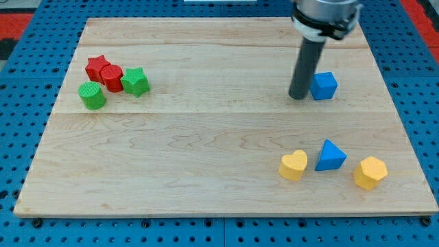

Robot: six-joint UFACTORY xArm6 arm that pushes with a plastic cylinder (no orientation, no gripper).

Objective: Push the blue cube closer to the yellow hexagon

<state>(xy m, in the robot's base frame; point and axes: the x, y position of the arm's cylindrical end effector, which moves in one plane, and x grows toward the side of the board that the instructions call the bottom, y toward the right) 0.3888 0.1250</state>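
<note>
At the view's left, in the upper part of the wooden counter, four small blocks huddle together. The green cylinder sits furthest left and lowest of the group. Just above and to its right lies the red star, with the red cylinder touching it on its lower right. The green star stands just beside the red cylinder, on the right edge of the cluster.

The middle of the counter carries only bare pale wood grain.

Moving right, the dark rod comes down from the arm's grey mount at the view's top. My tip rests on the counter right at the left side of the blue cube, touching it or very nearly so. There is no pincer on this arm, so no released or clenched state can be told; the rod simply ends in the tip.

Below, near the view's bottom right, three blocks form a row. The yellow heart is leftmost, the blue triangle stands just beside it, and the yellow hexagon lies furthest right, a small gap apart from the triangle. The blue cube is well apart from the yellow hexagon, up and to its left.
</note>
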